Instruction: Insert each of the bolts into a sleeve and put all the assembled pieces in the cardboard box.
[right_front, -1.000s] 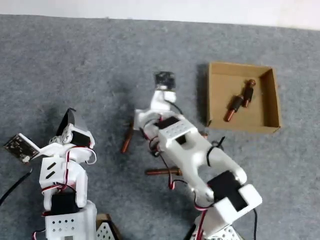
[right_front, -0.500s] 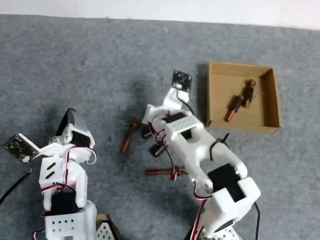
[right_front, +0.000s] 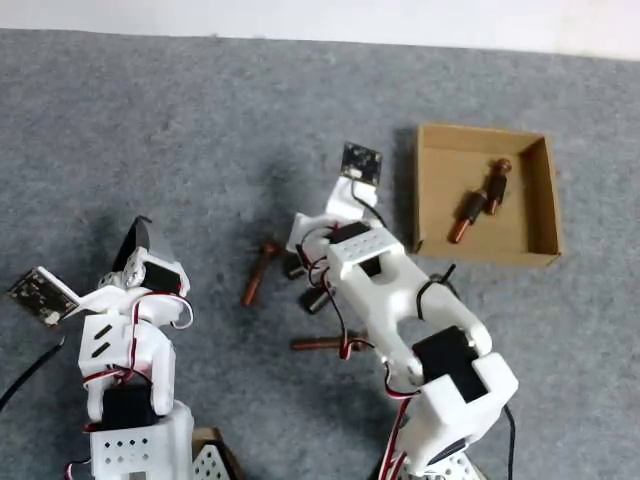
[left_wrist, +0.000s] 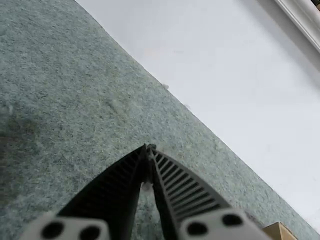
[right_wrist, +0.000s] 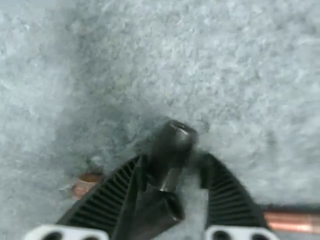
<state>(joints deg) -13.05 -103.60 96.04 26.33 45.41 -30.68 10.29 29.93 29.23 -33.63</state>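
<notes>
One sleeve (right_wrist: 172, 140) lengthwise within the right end effector (right_wrist: 173, 158) — open end outward

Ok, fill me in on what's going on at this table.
The right gripper sits low over the grey mat, open around a black sleeve. Two loose bolts lie nearby on the mat. Two assembled pieces are already in the cardboard box. The left gripper is shut and empty, off to the side.
</notes>
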